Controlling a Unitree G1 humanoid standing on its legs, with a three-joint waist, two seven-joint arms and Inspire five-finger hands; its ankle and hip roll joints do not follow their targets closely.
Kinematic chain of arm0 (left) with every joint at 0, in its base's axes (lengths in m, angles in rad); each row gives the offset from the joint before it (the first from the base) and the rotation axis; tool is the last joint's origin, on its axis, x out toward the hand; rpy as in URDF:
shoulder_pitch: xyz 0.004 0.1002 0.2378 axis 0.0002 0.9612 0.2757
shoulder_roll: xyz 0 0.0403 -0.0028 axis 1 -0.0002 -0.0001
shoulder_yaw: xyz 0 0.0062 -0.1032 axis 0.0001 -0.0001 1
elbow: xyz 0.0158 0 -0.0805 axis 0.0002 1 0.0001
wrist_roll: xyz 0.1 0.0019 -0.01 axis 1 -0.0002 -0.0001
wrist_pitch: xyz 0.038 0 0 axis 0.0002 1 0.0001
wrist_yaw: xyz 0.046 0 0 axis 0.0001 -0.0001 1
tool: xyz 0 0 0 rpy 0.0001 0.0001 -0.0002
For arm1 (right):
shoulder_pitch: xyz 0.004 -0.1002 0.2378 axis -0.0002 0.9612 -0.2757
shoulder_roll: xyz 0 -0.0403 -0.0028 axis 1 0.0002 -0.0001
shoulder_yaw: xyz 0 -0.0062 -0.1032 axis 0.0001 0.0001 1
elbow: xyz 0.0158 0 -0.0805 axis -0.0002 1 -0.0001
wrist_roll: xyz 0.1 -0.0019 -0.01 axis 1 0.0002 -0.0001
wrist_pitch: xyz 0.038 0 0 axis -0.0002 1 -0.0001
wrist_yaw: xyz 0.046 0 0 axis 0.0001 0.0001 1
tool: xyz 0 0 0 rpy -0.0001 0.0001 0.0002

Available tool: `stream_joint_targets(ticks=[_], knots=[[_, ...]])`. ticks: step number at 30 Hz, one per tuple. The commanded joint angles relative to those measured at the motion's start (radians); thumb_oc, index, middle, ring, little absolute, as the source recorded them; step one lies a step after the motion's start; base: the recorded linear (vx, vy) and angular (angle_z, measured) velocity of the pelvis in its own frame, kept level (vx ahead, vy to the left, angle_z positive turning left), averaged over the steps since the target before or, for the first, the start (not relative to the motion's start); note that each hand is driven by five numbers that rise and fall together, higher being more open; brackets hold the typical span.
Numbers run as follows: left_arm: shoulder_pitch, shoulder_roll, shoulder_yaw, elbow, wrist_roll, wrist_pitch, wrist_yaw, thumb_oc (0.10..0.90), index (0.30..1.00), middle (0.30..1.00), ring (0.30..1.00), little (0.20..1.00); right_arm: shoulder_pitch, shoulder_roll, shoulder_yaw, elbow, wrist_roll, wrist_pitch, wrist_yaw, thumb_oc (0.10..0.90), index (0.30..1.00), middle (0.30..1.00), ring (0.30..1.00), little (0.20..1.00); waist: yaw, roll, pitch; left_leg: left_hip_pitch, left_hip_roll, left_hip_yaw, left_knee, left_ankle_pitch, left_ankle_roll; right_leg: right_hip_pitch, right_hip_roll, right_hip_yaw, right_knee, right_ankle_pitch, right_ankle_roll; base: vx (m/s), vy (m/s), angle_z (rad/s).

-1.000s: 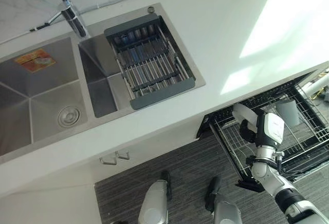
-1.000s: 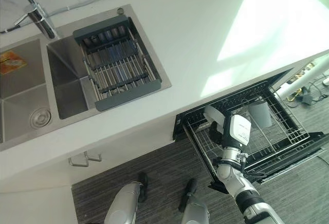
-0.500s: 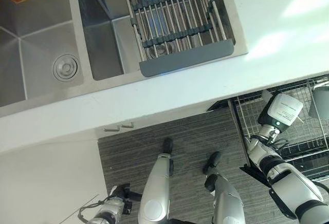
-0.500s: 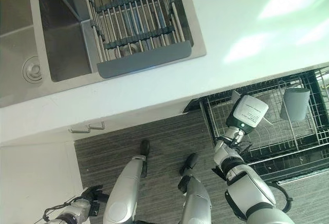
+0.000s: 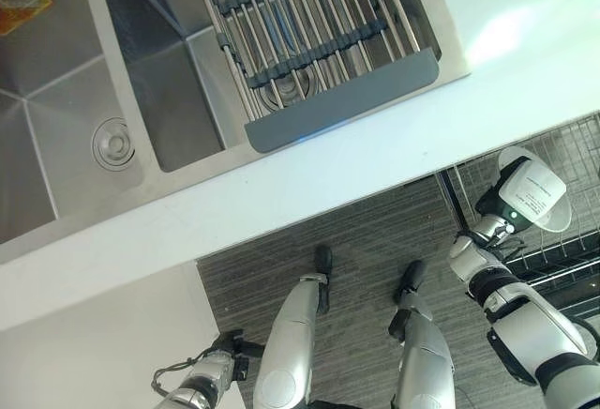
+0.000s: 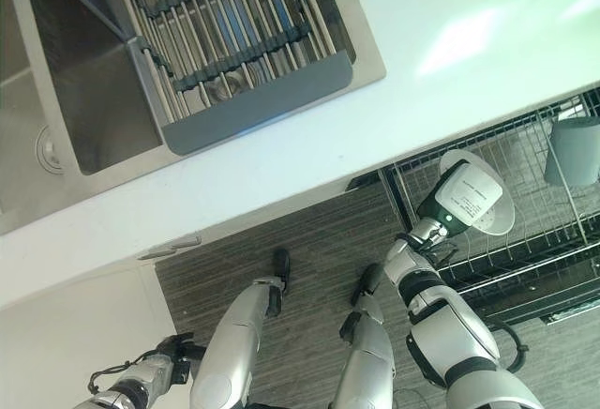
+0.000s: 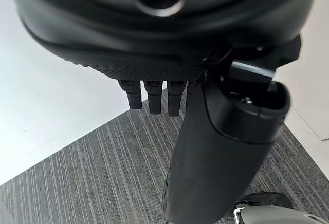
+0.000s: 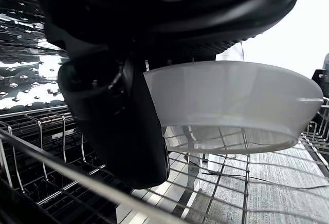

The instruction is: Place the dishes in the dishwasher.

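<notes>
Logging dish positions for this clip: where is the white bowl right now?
The white bowl is held in the right hand, above the dishwasher rack pulled out below the counter, on the robot's right.

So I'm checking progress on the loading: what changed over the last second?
The camera tilted down, so the sink shifted in view. The right hand kept its grip on the white bowl, holding it over the dishwasher rack throughout. The grey cup stayed in the rack, and the left hand hangs low.
</notes>
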Motion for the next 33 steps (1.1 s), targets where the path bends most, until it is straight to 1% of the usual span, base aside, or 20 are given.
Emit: stream_joint_targets(ticks=[1, 3, 4, 5, 8, 10, 13, 15, 16, 19, 20, 21, 22, 25, 26, 28, 30, 31, 32, 33], knots=[[0.075, -0.005, -0.041, 0.043, -0.039, 0.054, 0.007, 0.8, 0.9, 0.9, 0.9, 0.9, -0.007, -0.027, -0.026, 0.009, 0.167, -0.128, 0.09, 0.8, 0.9, 0.9, 0.9, 0.9, 0.002, 0.069, -0.021, 0.06, -0.037, -0.06, -0.172, -0.028, -0.062, 0.023, 0.008, 0.027, 0.186, -0.282, 0.06, 0.0, 0.055, -0.01], [0.077, -0.008, -0.044, 0.043, -0.041, 0.05, 0.008, 0.8, 0.9, 0.9, 0.9, 0.9, 0.0, -0.011, -0.03, 0.009, 0.165, -0.147, 0.119, 0.8, 0.9, 0.9, 0.9, 0.9, 0.001, 0.069, -0.021, 0.059, -0.036, -0.057, -0.172, -0.029, -0.061, 0.018, 0.006, 0.029, 0.19, -0.284, 0.059, 0.01, 0.038, -0.02], [0.079, -0.013, -0.046, 0.038, -0.048, 0.044, 0.013, 0.8, 0.9, 0.9, 0.9, 0.9, 0.017, 0.014, -0.037, 0.004, 0.189, -0.182, 0.142, 0.8, 0.9, 0.9, 0.9, 0.9, -0.001, 0.07, -0.021, 0.057, -0.035, -0.054, -0.172, -0.029, -0.061, 0.009, 0.004, 0.03, 0.198, -0.285, 0.059, 0.01, 0.046, -0.03], [0.079, -0.015, -0.047, 0.037, -0.052, 0.041, 0.015, 0.8, 0.9, 0.9, 0.9, 0.9, 0.023, 0.022, -0.042, -0.005, 0.193, -0.202, 0.162, 0.8, 0.9, 0.9, 0.9, 0.9, -0.004, 0.069, -0.021, 0.057, -0.036, -0.052, -0.172, -0.029, -0.06, 0.007, 0.003, 0.031, 0.2, -0.284, 0.058, 0.01, 0.047, -0.06], [0.077, -0.018, -0.051, 0.032, -0.06, 0.045, 0.016, 0.8, 0.9, 0.9, 0.9, 0.9, 0.036, 0.034, -0.055, -0.028, 0.22, -0.246, 0.226, 0.8, 0.9, 0.9, 0.9, 0.9, -0.011, 0.068, -0.021, 0.058, -0.032, -0.044, -0.172, -0.027, -0.061, 0.001, 0.001, 0.031, 0.206, -0.285, 0.056, 0.0, 0.029, -0.06], [0.075, -0.015, -0.052, 0.027, -0.07, 0.053, 0.013, 0.8, 0.9, 0.9, 0.9, 0.9, 0.048, 0.036, -0.063, -0.036, 0.256, -0.291, 0.284, 0.8, 0.9, 0.9, 0.9, 0.9, -0.015, 0.069, -0.021, 0.059, -0.03, -0.04, -0.172, -0.027, -0.062, 0.002, 0.002, 0.031, 0.204, -0.284, 0.056, 0.0, 0.008, -0.02], [0.077, -0.013, -0.051, 0.025, -0.07, 0.059, 0.009, 0.8, 0.9, 0.9, 0.9, 0.9, 0.055, 0.038, -0.069, -0.044, 0.287, -0.308, 0.298, 0.8, 0.9, 0.9, 0.9, 0.9, -0.018, 0.069, -0.021, 0.064, -0.028, -0.037, -0.172, -0.027, -0.064, 0.005, 0.001, 0.031, 0.205, -0.284, 0.056, 0.0, 0.0, 0.0], [0.08, -0.012, -0.05, 0.027, -0.07, 0.058, 0.002, 0.8, 0.9, 0.9, 0.9, 0.9, 0.059, 0.034, -0.082, -0.04, 0.326, -0.35, 0.318, 0.8, 0.9, 0.9, 0.9, 0.9, -0.022, 0.071, -0.021, 0.07, -0.026, -0.033, -0.172, -0.027, -0.067, 0.007, 0.001, 0.031, 0.207, -0.286, 0.055, 0.01, 0.042, 0.0], [0.082, -0.013, -0.05, 0.029, -0.067, 0.053, -0.002, 0.8, 0.9, 0.9, 0.9, 0.9, 0.059, 0.034, -0.098, -0.037, 0.373, -0.39, 0.358, 0.8, 0.9, 0.9, 0.9, 0.9, -0.024, 0.073, -0.021, 0.074, -0.024, -0.029, -0.172, -0.026, -0.068, 0.008, 0.0, 0.031, 0.21, -0.286, 0.053, 0.01, 0.044, 0.01], [0.081, -0.007, -0.045, 0.028, -0.057, 0.058, -0.012, 0.8, 0.9, 0.9, 0.9, 0.9, 0.061, 0.037, -0.123, -0.021, 0.378, -0.384, 0.506, 0.8, 0.9, 0.9, 0.9, 0.9, -0.026, 0.073, -0.021, 0.083, -0.021, -0.024, -0.172, -0.025, -0.069, 0.013, 0.0, 0.031, 0.213, -0.287, 0.052, 0.0, 0.011, 0.0], [0.082, -0.003, -0.045, 0.026, -0.052, 0.06, -0.013, 0.8, 0.9, 0.9, 0.9, 0.9, 0.062, 0.035, -0.124, -0.015, 0.369, -0.387, 0.523, 0.8, 0.9, 0.9, 0.9, 0.9, -0.024, 0.07, -0.021, 0.087, -0.02, -0.023, -0.172, -0.025, -0.069, 0.016, -0.001, 0.029, 0.213, -0.287, 0.053, 0.01, -0.03, 0.01], [0.083, 0.003, -0.043, 0.025, -0.047, 0.06, -0.015, 0.8, 0.9, 0.9, 0.9, 0.9, 0.065, 0.028, -0.124, -0.013, 0.346, -0.372, 0.553, 0.8, 0.9, 0.9, 0.9, 0.9, -0.024, 0.066, -0.021, 0.09, -0.02, -0.023, -0.172, -0.025, -0.069, 0.019, -0.002, 0.027, 0.214, -0.286, 0.055, 0.01, -0.055, 0.02], [0.081, 0.01, -0.04, 0.022, -0.041, 0.067, -0.018, 0.8, 0.9, 0.9, 0.9, 0.9, 0.07, 0.018, -0.122, -0.006, 0.363, -0.366, 0.591, 0.8, 0.9, 0.9, 0.9, 0.9, -0.024, 0.062, -0.021, 0.093, -0.018, -0.022, -0.172, -0.024, -0.068, 0.021, -0.002, 0.026, 0.216, -0.284, 0.056, 0.01, -0.055, 0.03], [0.077, 0.018, -0.044, 0.022, -0.037, 0.069, -0.016, 0.8, 0.9, 0.9, 0.9, 0.9, 0.071, 0.011, -0.13, 0.014, 0.445, -0.356, 0.645, 0.8, 0.9, 0.9, 0.9, 0.9, -0.021, 0.054, -0.021, 0.1, -0.015, -0.019, -0.172, -0.024, -0.065, 0.024, -0.001, 0.023, 0.222, -0.284, 0.056, 0.0, -0.064, 0.06], [0.074, 0.019, -0.044, 0.024, -0.037, 0.069, -0.013, 0.8, 0.9, 0.9, 0.9, 0.9, 0.071, 0.013, -0.138, 0.031, 0.441, -0.363, 0.643, 0.8, 0.9, 0.9, 0.9, 0.9, -0.02, 0.052, -0.021, 0.103, -0.014, -0.019, -0.172, -0.025, -0.063, 0.025, -0.001, 0.022, 0.223, -0.285, 0.056, 0.0, -0.044, 0.07], [0.073, 0.018, -0.041, 0.017, -0.035, 0.076, -0.007, 0.8, 0.9, 0.9, 0.9, 0.9, 0.077, 0.01, -0.145, 0.031, 0.42, -0.381, 0.6, 0.8, 0.9, 0.9, 0.9, 0.9, -0.02, 0.05, -0.021, 0.104, -0.012, -0.016, -0.172, -0.025, -0.061, 0.024, 0.0, 0.021, 0.229, -0.286, 0.056, -0.01, -0.051, 0.02], [0.073, 0.019, -0.034, 0.015, -0.03, 0.083, -0.005, 0.8, 0.9, 0.9, 0.9, 0.9, 0.077, 0.002, -0.157, 0.029, 0.45, -0.399, 0.627, 0.8, 0.9, 0.9, 0.9, 0.9, -0.021, 0.048, -0.021, 0.106, -0.009, -0.014, -0.172, -0.025, -0.061, 0.026, 0.004, 0.021, 0.228, -0.286, 0.057, -0.02, -0.043, 0.02], [0.073, 0.019, -0.035, 0.015, -0.028, 0.087, -0.003, 0.8, 0.9, 0.9, 0.9, 0.9, 0.075, 0.003, -0.168, 0.02, 0.487, -0.407, 0.64, 0.8, 0.9, 0.9, 0.9, 0.9, -0.023, 0.046, -0.021, 0.112, -0.007, -0.012, -0.172, -0.026, -0.063, 0.033, 0.006, 0.02, 0.224, -0.287, 0.056, 0.0, 0.0, 0.0], [0.075, 0.017, -0.035, 0.01, -0.028, 0.092, 0.002, 0.8, 0.9, 0.9, 0.9, 0.9, 0.081, 0.006, -0.177, 0.003, 0.536, -0.431, 0.632, 0.8, 0.9, 0.9, 0.9, 0.9, -0.027, 0.044, -0.021, 0.117, -0.003, -0.008, -0.172, -0.027, -0.063, 0.037, 0.009, 0.021, 0.222, -0.287, 0.055, 0.0, 0.0, 0.0], [0.078, 0.015, -0.032, 0.005, -0.031, 0.095, 0.01, 0.8, 0.9, 0.9, 0.9, 0.9, 0.094, 0.009, -0.196, -0.024, 0.621, -0.483, 0.685, 0.8, 0.9, 0.9, 0.9, 0.9, -0.033, 0.039, -0.021, 0.121, 0.0, -0.005, -0.172, -0.028, -0.065, 0.039, 0.012, 0.024, 0.223, -0.288, 0.054, 0.0, 0.0, 0.0]])
